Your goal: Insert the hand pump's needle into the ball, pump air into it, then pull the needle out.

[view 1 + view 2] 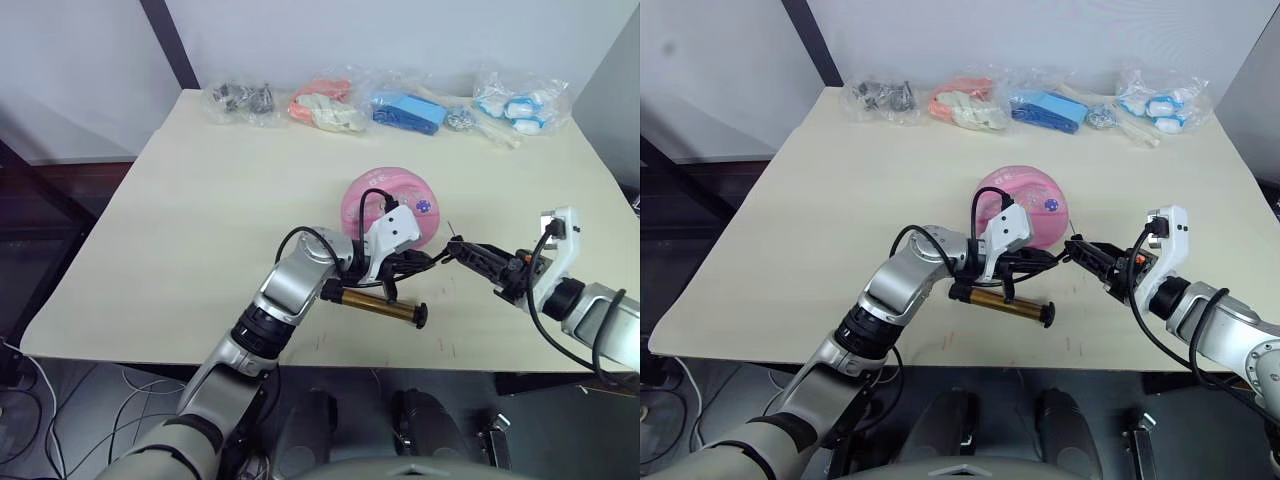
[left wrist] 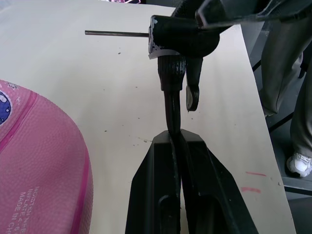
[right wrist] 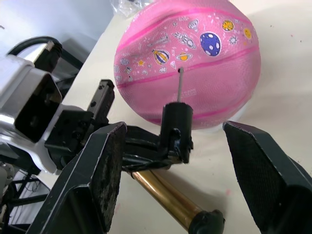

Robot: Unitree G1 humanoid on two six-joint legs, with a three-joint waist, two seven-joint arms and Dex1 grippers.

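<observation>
The pink ball [image 1: 392, 203] rests on the table past both grippers. Nearer the front edge lies the gold hand pump [image 1: 378, 303], its black T-handle to the right. My left gripper [image 2: 178, 139] is shut on the pump's black hose [image 2: 171, 109] just behind the fitting. The needle [image 3: 180, 84] sticks out of that fitting and aims at the ball, with its tip apart from it. My right gripper [image 3: 175, 129] is open, one finger on each side of the fitting, touching nothing I can see.
Several clear plastic bags of small items line the table's far edge: grey [image 1: 245, 100], orange [image 1: 325, 103], blue [image 1: 410, 110] and white-blue [image 1: 515, 100]. The table's front edge [image 1: 330, 352] runs close below the pump.
</observation>
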